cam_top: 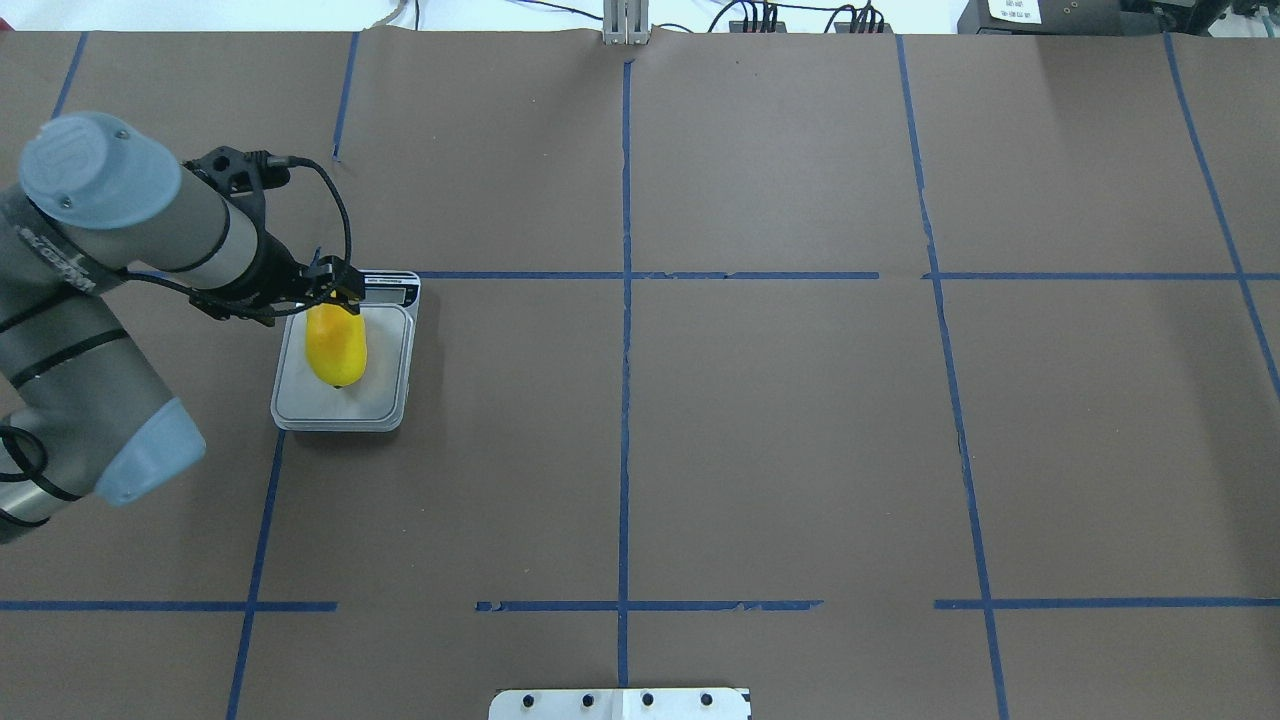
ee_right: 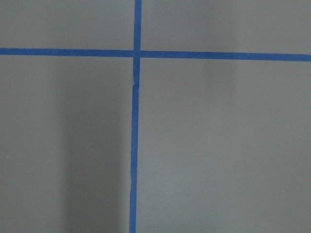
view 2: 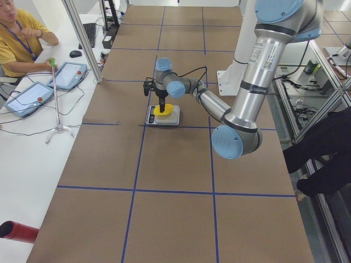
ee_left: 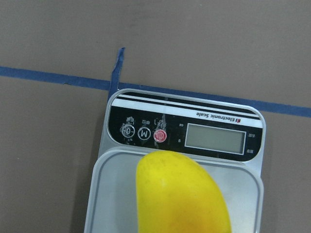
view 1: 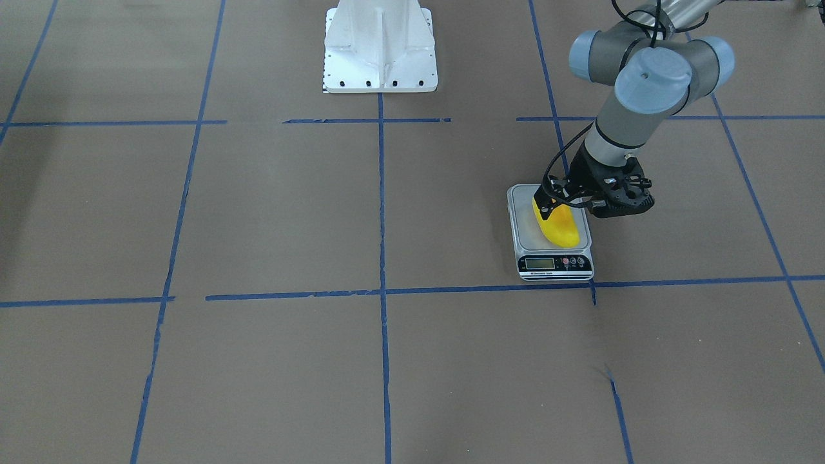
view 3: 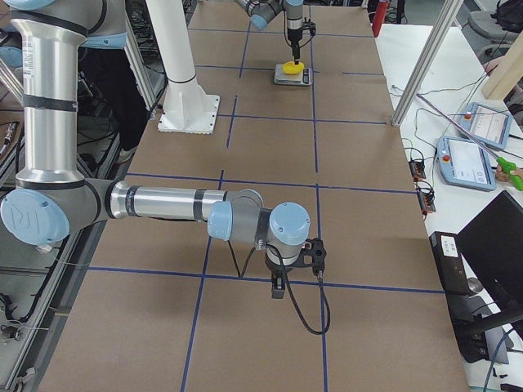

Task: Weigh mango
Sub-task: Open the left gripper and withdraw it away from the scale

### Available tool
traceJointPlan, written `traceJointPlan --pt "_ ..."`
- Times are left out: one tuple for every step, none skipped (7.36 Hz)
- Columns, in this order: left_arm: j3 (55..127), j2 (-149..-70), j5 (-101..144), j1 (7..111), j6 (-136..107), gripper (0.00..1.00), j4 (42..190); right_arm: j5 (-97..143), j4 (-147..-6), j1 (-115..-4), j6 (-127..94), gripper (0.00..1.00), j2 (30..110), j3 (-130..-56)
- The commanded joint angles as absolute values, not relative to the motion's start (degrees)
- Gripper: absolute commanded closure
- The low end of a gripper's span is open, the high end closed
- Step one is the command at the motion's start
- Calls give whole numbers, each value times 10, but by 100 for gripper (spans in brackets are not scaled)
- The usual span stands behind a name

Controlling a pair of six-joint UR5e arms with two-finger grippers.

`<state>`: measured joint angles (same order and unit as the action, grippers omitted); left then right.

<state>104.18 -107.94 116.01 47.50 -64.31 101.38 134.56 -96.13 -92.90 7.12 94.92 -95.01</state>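
Brown paper-covered table [cam_top: 760, 450], ruled into large squares by blue tape [cam_top: 625, 400].

Left arm [cam_top: 80, 300] bent in from the robot's left side, wrist hanging over the scale. Right arm [view 3: 163, 202] stretched low over the table, well apart from the scale, its wrist camera looking straight down on a crossing of tape lines.

White pedestal [view 1: 380, 45] at the robot's edge of the table, near the middle tape line.

Digital kitchen scale [view 1: 521, 232] flat on the table just beside a tape line, with a pale, round-cornered platform. Display and buttons sit on the edge facing away from the robot.

Mango [view 1: 559, 227], bright yellow and glossy, over the platform and inside its edges, below the open claw. Cannot tell whether its lower end touches the platform.

Left gripper [view 1: 550, 205] wide open above the mango, one black finger on each side.

Right gripper [view 3: 278, 284] shows only in the right side view, small and dark. Cannot tell how its fingers stand.
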Motion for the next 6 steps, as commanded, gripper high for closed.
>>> traceJointPlan --pt "1056 -1043 1221 568 -527 0 1016 1346 -962 -929 71 0 949 -950" --pt "1049 -1007 1275 640 -409 0 1019 1346 -962 -929 71 0 949 -950" --pt "1039 -958 1321 716 -268 0 1016 1346 -962 -929 71 0 949 -950" --pt "998 -935 1344 801 -133 0 1014 1346 -962 -929 71 0 949 -950" --pt "920 -934 1362 885 -23 0 1016 1346 -962 -929 71 0 949 -950" --pt "859 -937 1365 920 49 0 1013 1346 -962 -929 71 0 949 -950"
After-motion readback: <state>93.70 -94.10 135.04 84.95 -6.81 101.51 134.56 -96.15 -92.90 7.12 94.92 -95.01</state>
